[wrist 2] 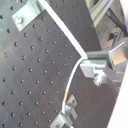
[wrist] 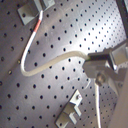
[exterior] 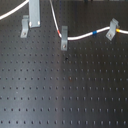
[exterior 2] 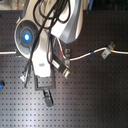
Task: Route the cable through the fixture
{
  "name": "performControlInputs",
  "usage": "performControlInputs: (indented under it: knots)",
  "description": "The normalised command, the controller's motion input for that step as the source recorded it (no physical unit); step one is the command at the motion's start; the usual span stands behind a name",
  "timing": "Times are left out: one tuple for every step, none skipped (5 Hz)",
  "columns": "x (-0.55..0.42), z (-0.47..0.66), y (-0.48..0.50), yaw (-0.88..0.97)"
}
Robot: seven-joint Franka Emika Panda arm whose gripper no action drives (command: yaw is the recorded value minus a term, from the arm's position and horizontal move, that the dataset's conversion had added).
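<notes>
Your fingers (wrist: 102, 67) clamp the cable (wrist: 47, 62) above the desk (wrist: 65, 30) (slack looping), held high to reach the fixture (exterior: 64, 44).

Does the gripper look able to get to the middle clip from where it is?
Probably yes. The gripper, holding the cable, sits near the clip in the first exterior view. Only bare board and the cable itself lie between them.
</notes>
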Motion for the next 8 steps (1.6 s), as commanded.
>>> performControlInputs:
  knots:
    - [-0.189,0.25,-0.025,0.0]
    - [-0.489,0.52,0.167,0.32]
    - [-0.374,0.45,0.164,0.49]
    - [-0.438,0.25,0.031,0.63]
    - [-0.462,0.0,0.07,0.54]
    - [-0.431,0.0,0.096,0.55]
    - [-0.241,0.21,0.093,0.52]
    - [-0.255,0.14,0.12,0.45]
